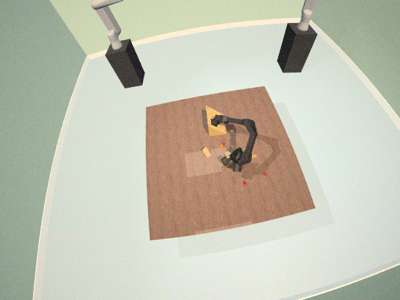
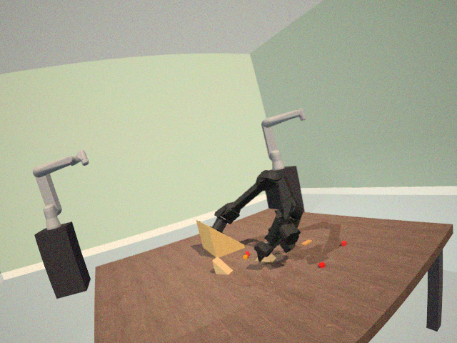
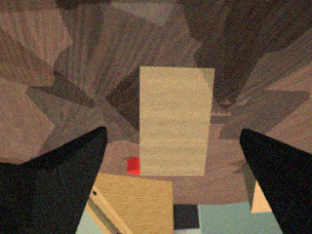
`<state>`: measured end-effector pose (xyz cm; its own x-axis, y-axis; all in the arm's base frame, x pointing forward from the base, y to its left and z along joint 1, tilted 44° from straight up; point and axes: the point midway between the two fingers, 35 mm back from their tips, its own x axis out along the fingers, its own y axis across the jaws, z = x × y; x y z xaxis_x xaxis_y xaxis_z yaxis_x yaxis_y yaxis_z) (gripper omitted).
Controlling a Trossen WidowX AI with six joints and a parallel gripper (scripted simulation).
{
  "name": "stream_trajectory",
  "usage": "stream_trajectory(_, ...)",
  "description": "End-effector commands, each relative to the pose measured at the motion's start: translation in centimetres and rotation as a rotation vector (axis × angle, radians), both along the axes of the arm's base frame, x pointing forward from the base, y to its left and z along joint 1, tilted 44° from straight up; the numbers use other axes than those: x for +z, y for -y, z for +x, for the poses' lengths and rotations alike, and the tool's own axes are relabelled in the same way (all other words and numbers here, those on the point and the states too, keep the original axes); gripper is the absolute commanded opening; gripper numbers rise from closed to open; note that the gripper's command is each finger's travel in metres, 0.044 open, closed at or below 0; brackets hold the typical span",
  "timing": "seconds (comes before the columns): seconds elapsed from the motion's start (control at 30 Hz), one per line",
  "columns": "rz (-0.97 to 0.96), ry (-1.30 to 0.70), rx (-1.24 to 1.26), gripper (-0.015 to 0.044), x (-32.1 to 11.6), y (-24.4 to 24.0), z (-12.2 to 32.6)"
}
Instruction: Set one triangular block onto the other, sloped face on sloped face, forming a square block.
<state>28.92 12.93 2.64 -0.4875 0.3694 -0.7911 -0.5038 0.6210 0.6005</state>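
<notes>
A square brown wooden table (image 1: 174,206) (image 2: 177,306) (image 3: 19,122) carries everything handled here. Beyond it are two dark box-shaped pedestals, each topped by a pale grey arm (company that moves). The black jointed arm (image 1: 253,135) (image 2: 250,194) arches from beside the yellow triangular wedge (image 1: 214,130) (image 2: 223,244) (image 3: 141,200). Its black two-fingered gripper (image 1: 230,164) (image 2: 274,254) (image 3: 175,134) is spread almost fully, with nothing gripped.

In the wrist view, the pale tan triangular block (image 1: 227,154) (image 2: 268,259) (image 3: 175,122) appears between the fingertips, a gap on either side; it rests on the table. The light wooden triangular block (image 1: 206,152) (image 2: 221,266) (image 3: 260,197) sits apart from it, so they are unstacked. Smaller still are a flat orange block (image 1: 254,156) (image 2: 306,241), a little orange piece (image 1: 222,146) (image 2: 245,256), and a tiny red cube (image 1: 223,143) (image 2: 247,253) (image 3: 133,166) just beside that piece.
</notes>
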Motion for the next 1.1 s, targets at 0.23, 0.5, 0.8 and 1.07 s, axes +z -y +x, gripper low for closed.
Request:
stream_trajectory(0.23, 0.002, -0.018, -0.004, 0.044, -0.63, -0.48, -0.55)
stream_trajectory(0.5, 0.002, -0.018, -0.004, 0.044, -0.63, -0.48, -0.55)
stream_trajectory(0.8, 0.002, -0.018, -0.004, 0.044, -0.63, -0.48, -0.55)
stream_trajectory(1.07, 0.002, -0.018, -0.004, 0.044, -0.63, -0.48, -0.55)
